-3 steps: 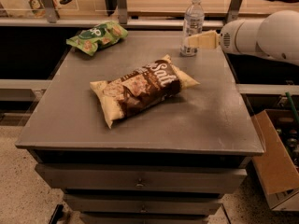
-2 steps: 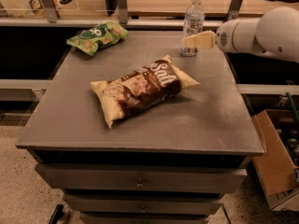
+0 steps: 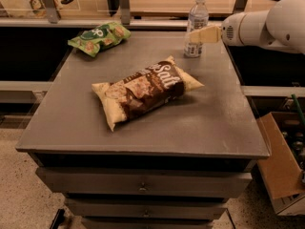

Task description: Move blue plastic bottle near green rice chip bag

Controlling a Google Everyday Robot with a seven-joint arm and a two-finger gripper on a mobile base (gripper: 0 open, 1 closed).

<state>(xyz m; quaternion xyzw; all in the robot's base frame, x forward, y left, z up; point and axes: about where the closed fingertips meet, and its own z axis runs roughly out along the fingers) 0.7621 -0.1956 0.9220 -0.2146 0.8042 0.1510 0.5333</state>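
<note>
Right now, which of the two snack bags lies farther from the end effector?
The green bag at the back left corner; the brown Salt bag lies mid-table, closer to the end effector by the bottle at back right.

Upright blue plastic bottle (image 3: 196, 14) beside gripper (image 3: 194, 34), green rice chip bag (image 3: 99, 37) back-left.

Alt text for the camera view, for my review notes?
The gripper reaches in from the right at the upright blue plastic bottle, far right on the grey table. The green rice chip bag lies far left; a brown Salt bag lies mid-table.
</note>
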